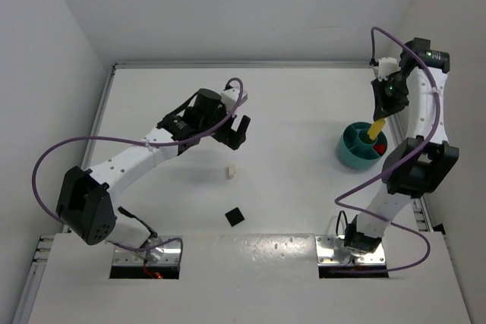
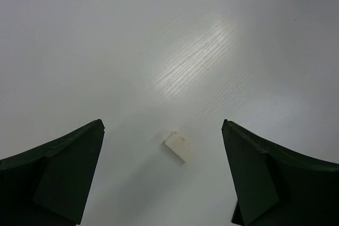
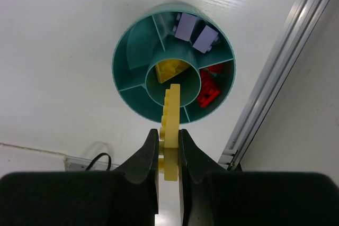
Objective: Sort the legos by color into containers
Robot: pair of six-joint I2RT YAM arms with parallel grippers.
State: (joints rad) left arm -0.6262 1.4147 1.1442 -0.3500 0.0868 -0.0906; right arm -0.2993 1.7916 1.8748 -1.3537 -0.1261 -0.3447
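My right gripper is shut on the long yellow plate, held on edge above the teal dish. The plate hangs over the dish at the table's right. The dish's central ring holds a yellow brick. One compartment holds two pale purple bricks, another holds red bricks. My left gripper is open above a white brick, which lies between its fingers on the table. A flat black square lies nearer the bases.
A metal rail runs along the table's right edge close to the dish. A black cable loops on the table near the right arm's base. Walls stand at the back and both sides.
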